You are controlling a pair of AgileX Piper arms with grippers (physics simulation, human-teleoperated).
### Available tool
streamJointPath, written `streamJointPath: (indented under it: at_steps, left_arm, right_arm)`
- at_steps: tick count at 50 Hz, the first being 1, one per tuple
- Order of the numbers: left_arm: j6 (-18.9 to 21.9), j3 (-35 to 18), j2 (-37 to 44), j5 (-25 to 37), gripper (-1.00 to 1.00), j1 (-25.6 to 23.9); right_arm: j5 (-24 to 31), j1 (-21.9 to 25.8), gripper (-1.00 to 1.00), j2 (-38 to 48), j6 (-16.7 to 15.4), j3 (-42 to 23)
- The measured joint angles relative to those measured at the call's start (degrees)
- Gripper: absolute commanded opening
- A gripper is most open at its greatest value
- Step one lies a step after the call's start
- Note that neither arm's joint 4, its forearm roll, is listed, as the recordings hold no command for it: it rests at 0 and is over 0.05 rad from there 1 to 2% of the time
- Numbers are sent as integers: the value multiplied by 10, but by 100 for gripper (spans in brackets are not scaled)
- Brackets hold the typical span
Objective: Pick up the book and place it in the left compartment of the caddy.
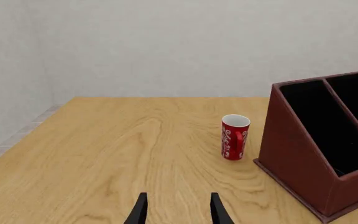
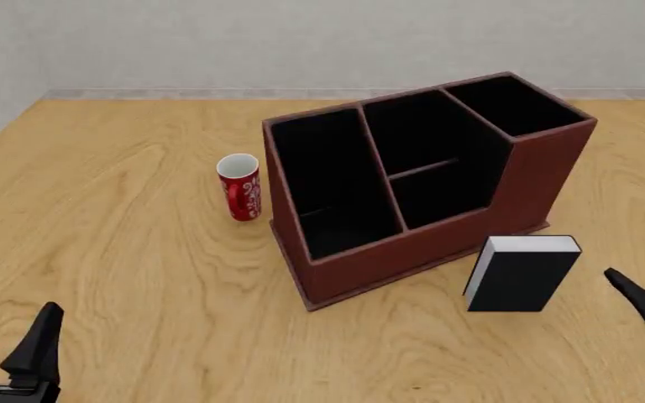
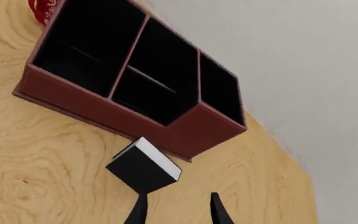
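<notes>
Book (image 2: 521, 277) first: we are seeing it standing upright on the table (image 2: 132, 277), outside the caddy (image 2: 435, 243) and just in front of its low front wall, a short way ahead of our right gripper (image 3: 178, 210). That gripper's fingers (image 3: 140, 211) are sitting apart and gripping nothing, the book lying just beyond their tips. We are looking into the caddy's black-lined cells; the left compartment (image 2: 334, 180) is holding nothing that we can see, and neither are the others. Our left gripper (image 1: 179, 211) is hovering with fingers spread over bare wood, the red-and-white mug (image 1: 234, 137) standing well ahead of them beside the caddy's end wall.
</notes>
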Motion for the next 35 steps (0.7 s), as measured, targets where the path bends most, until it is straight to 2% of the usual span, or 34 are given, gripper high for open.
streamJointPath:
  at_steps: [9, 18, 28, 35]
  left_arm:
    - [0, 0, 0, 0, 100, 0]
    - [0, 0, 0, 0, 100, 0]
    - [0, 0, 0, 0, 100, 0]
    - [0, 0, 0, 0, 100, 0]
  right_arm:
    - [65, 2, 100, 34, -66, -48]
    - [111, 5, 100, 65, -119, -75]
    - [128, 8, 100, 149, -186, -113]
    - [121, 8, 100, 203, -219, -129]
